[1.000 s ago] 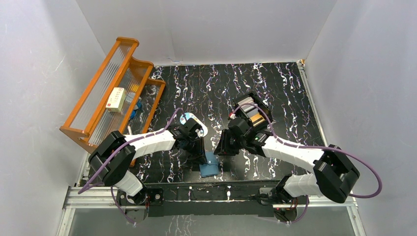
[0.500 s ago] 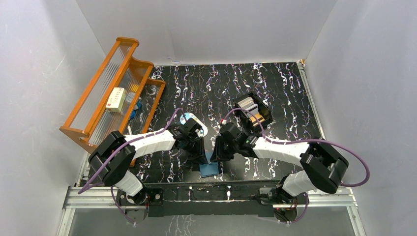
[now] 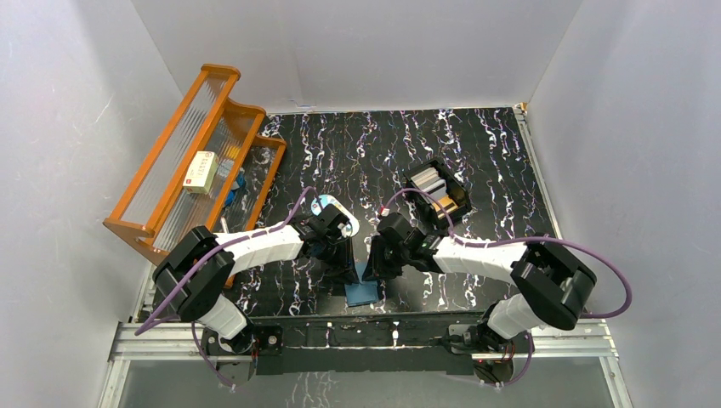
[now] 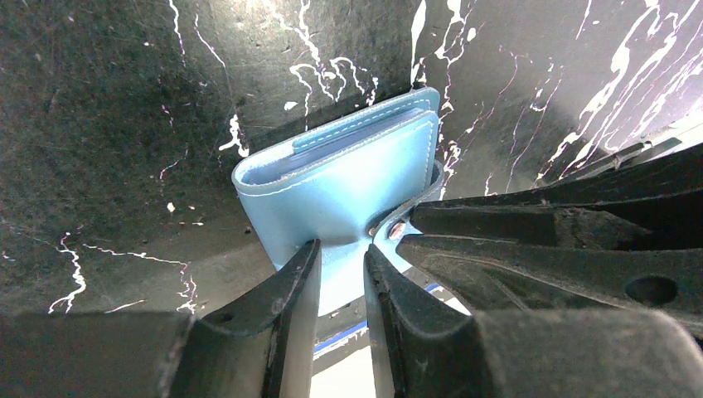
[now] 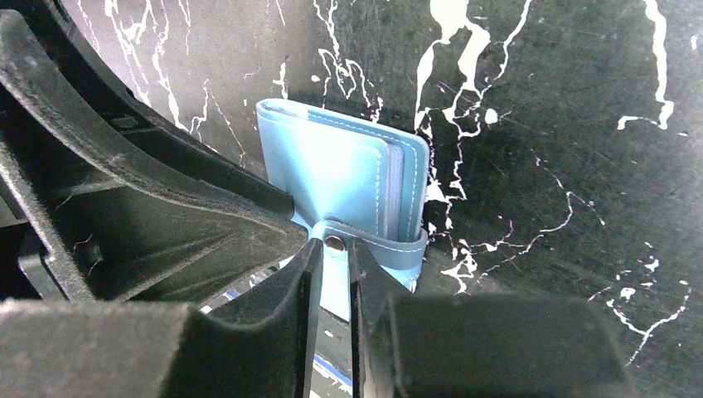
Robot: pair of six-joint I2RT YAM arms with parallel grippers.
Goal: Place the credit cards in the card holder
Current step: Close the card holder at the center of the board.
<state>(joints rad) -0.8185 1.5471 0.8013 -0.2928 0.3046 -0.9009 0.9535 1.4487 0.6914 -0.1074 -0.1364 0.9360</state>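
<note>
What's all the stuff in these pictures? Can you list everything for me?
card holder: one, blue, near the table's front edge between the arms
credit cards: several, pale grey and orange-tan, inside the black box; exact count unclear
black box: one, black, open-topped, right of the table's middle
oval item: one, light blue, beside the left arm's wrist
rack: one, orange with clear ribbed panels, back left
cream box: one, cream with a red mark, on the rack
table: one, black with white streaks
left arm: one, white and black, purple cable
right arm: one, white and black, purple cable
left jaws: part open over the card holder's cover
right jaws: closed on its snap strap
</note>
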